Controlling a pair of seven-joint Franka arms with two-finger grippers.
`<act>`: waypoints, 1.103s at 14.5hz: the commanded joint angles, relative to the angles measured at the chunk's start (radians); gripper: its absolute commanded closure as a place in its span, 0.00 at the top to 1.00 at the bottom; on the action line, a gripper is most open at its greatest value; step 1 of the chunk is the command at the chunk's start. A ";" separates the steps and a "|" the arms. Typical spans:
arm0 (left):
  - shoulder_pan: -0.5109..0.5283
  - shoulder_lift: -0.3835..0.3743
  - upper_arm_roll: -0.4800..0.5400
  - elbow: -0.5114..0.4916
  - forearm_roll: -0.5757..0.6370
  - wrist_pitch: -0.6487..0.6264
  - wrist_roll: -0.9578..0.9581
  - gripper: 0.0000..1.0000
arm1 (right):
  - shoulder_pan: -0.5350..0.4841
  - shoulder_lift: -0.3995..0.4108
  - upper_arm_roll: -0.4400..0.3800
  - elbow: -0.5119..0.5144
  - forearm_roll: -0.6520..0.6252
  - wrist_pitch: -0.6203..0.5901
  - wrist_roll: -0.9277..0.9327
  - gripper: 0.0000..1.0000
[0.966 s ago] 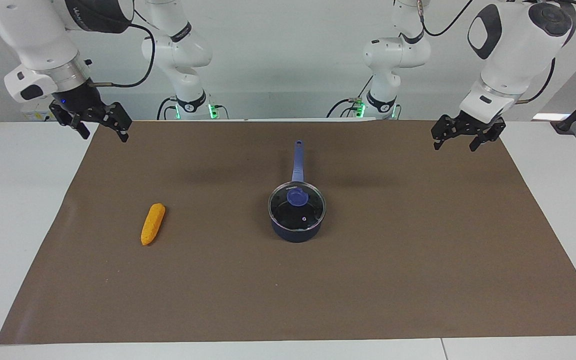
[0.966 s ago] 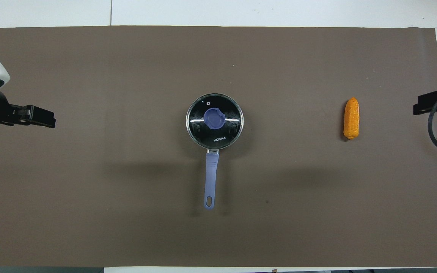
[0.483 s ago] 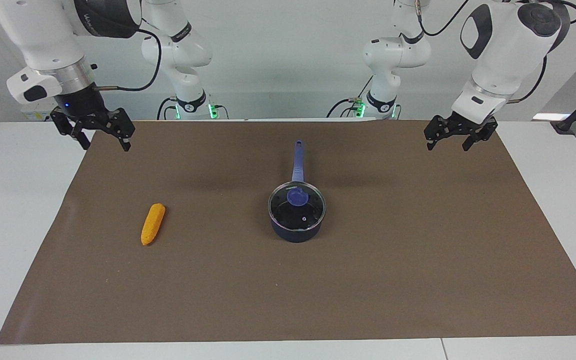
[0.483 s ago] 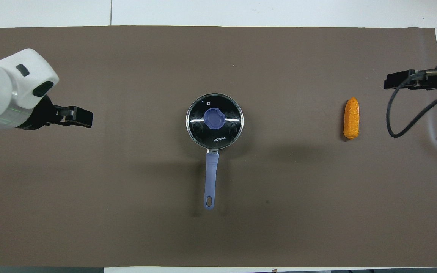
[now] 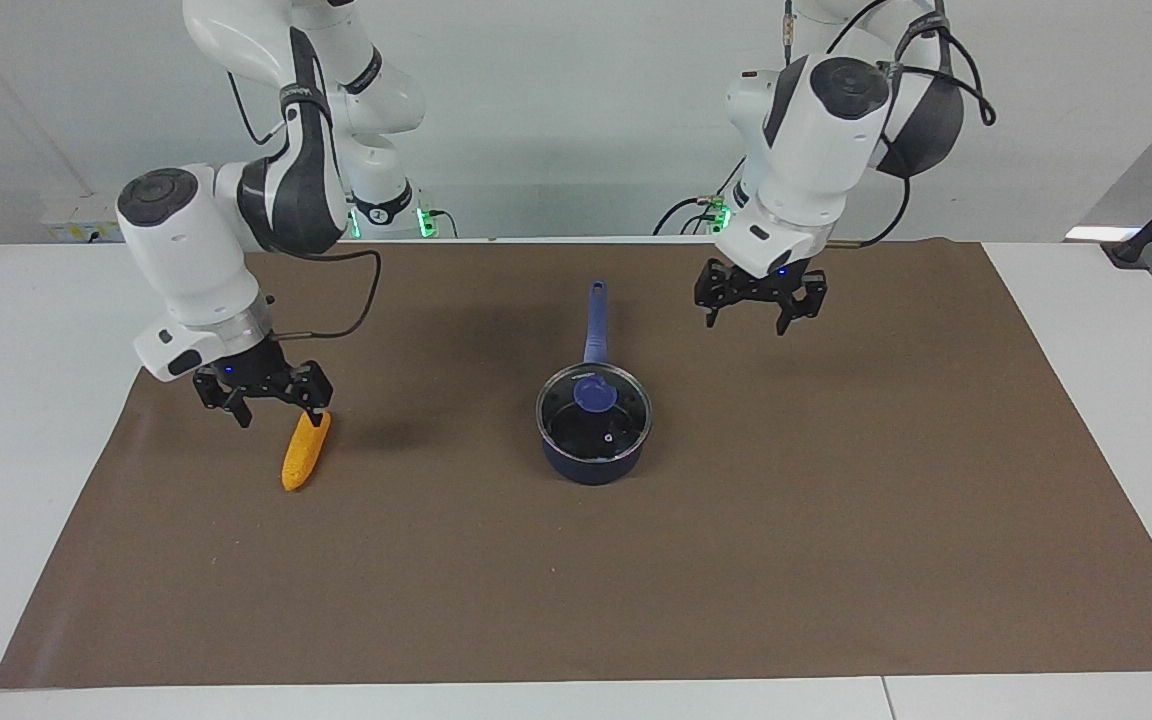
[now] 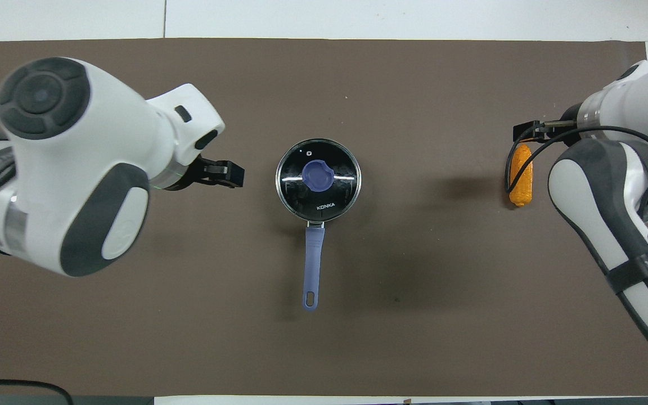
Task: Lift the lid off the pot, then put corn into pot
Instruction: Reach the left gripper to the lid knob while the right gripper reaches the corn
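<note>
Even, bright illumination is provided from above in both views. Soft, diffuse shadows are cast on the mat (image 5: 836, 500) beneath the arms and beside the pot (image 5: 593, 455). Thin white glare lines are seen across the lid (image 6: 318, 179) in the overhead view. Focus is held throughout; no motion blur is noted. Green indicator lights are lit at the arm bases. Edge lines are rendered straight.
</note>
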 commanded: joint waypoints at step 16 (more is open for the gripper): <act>-0.271 0.402 0.025 0.336 0.024 0.016 -0.329 1.00 | -0.040 0.120 0.004 -0.112 0.041 0.104 -0.064 0.68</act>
